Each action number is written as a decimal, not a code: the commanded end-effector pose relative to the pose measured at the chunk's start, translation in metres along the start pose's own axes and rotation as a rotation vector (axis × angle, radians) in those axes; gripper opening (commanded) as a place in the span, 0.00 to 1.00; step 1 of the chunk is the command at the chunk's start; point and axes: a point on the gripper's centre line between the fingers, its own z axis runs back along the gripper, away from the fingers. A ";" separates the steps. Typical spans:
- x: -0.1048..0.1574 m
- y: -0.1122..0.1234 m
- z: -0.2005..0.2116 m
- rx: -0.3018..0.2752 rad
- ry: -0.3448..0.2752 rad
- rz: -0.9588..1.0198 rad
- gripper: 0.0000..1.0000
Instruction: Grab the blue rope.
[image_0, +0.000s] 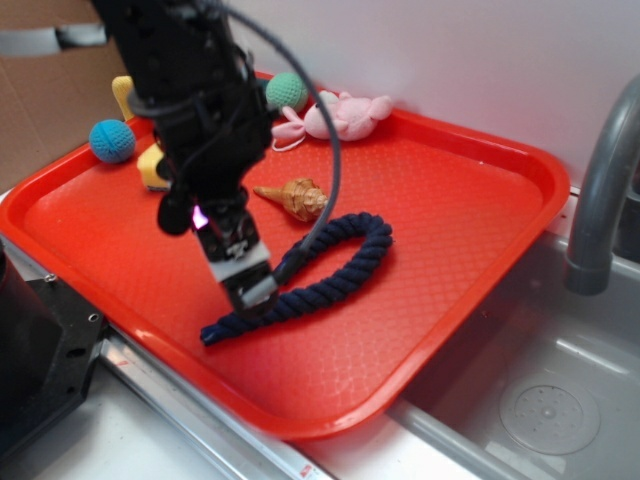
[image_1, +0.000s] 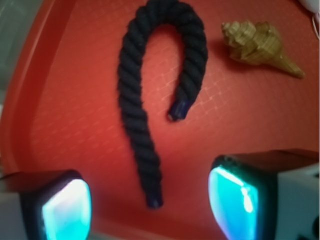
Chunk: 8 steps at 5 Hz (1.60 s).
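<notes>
Only the wrist view shows the gripper (image_1: 150, 207) spread wide, straddling one blunt end of the hook-curved navy blue rope (image_1: 134, 112) on the red tray (image_1: 60, 100).

Hidden and cropped parts around the tray

In the exterior view the gripper (image_0: 243, 272) covers part of the blue rope (image_0: 345, 265), and the arm hides most of the yellow things (image_0: 152, 165). The tap (image_0: 600, 190) runs off the right edge. In the wrist view the jaws are cut by the bottom edge, and the seashell (image_1: 260, 46) is soft-focused.
</notes>
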 end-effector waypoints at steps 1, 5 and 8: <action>0.005 -0.001 0.005 -0.008 -0.034 -0.002 1.00; 0.024 -0.014 -0.021 -0.050 -0.032 -0.098 1.00; 0.035 -0.032 -0.058 -0.104 0.044 -0.150 1.00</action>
